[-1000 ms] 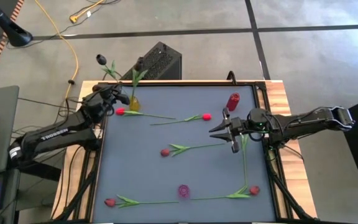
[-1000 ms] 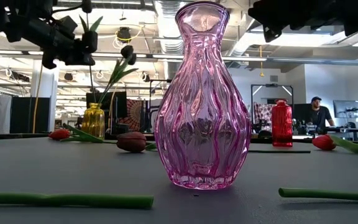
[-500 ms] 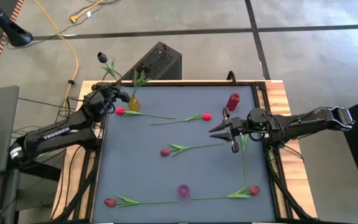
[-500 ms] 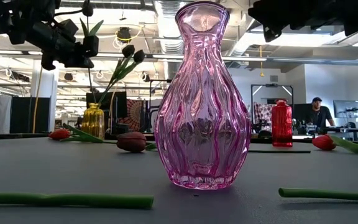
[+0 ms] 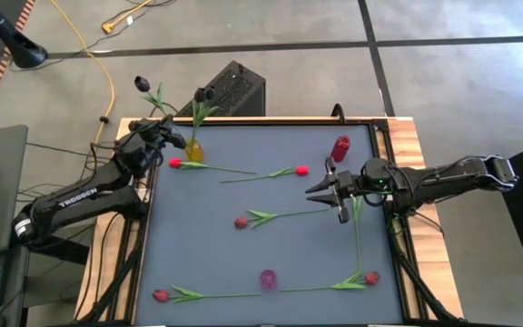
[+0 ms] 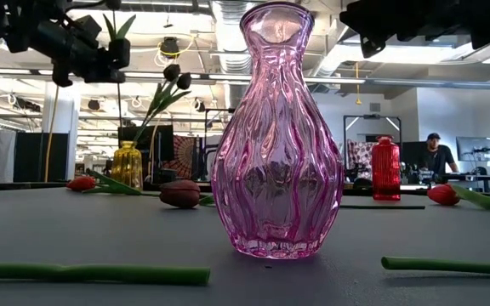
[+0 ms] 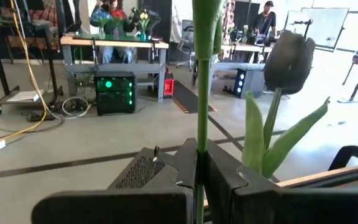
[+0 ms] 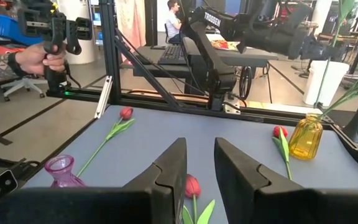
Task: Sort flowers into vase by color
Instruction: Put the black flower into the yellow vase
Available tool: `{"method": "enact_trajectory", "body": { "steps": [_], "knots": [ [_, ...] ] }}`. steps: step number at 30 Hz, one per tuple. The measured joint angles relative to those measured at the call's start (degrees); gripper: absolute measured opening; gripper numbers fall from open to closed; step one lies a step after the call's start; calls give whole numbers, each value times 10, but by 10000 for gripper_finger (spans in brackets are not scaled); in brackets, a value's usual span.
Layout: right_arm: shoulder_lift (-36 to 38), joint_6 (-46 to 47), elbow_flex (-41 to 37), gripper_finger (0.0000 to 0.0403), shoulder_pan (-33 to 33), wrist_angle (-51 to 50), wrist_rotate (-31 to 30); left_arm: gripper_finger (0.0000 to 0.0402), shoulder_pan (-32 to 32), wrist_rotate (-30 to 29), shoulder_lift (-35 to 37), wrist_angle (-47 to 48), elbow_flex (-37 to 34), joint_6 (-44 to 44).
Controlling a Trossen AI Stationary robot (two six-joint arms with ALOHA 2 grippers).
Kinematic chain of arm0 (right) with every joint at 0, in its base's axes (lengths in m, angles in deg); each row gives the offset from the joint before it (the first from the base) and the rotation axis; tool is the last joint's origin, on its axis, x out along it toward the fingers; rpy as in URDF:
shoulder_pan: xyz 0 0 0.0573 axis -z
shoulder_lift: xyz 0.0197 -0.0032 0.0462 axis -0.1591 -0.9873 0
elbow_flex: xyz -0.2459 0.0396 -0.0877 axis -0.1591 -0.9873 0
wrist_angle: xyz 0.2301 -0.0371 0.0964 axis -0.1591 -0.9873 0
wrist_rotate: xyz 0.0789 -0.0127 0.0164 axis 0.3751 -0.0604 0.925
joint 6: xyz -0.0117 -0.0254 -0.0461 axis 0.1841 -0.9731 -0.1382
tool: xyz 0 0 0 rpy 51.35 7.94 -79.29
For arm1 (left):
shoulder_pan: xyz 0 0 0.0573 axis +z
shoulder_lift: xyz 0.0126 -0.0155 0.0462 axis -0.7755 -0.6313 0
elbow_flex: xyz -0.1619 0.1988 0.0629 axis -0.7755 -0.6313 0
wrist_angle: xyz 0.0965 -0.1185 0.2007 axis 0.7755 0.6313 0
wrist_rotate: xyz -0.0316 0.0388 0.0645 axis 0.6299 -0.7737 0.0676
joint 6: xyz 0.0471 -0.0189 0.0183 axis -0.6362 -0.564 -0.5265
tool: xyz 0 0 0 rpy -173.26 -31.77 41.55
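My left gripper (image 5: 168, 138) is at the table's far left corner, beside the yellow vase (image 5: 195, 151), shut on a near-black tulip whose head (image 5: 141, 84) reaches out past the table's far edge. Two dark tulips (image 5: 203, 94) stand in that yellow vase (image 6: 128, 164). My right gripper (image 5: 330, 193) hovers open right of centre, over the stem end of a red tulip (image 5: 241, 222) that lies flat. More red tulips (image 5: 302, 170) lie about the mat. A red vase (image 5: 340, 147) and a pink vase (image 5: 268, 278) stand upright. My left gripper pinches the near-black tulip's green stem (image 7: 201, 134) between its two shut fingers (image 7: 225, 180), which lie across the stem. The tulip is held above the table, roughly upright, with its head above the gripper. Its stem (image 6: 119, 106) runs down toward the yellow vase; where the lower end sits does not show.
Red tulips lie at the far left (image 5: 175, 163), the near left (image 5: 160, 295) and the near right (image 5: 371, 278). A black box (image 5: 230, 89) stands behind the table's far edge. A person's hand (image 8: 39, 59) holds a controller beyond the table in the right wrist view.
My left gripper has risen a little and drifted toward the table's far left corner, still shut on the stem; the near-black tulip's head has gone with it, up and outward. The right arm has kept still.
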Motion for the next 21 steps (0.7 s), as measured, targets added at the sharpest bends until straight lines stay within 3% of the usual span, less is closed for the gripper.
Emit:
{"method": "enact_trajectory", "body": {
  "steps": [7,21],
  "knots": [
    [0,-2,0,108,0,0,0,0,0,39,-4,5,0,30],
    [0,3,0,108,0,9,0,0,2,21,-73,0,0,37]
  ]
}}
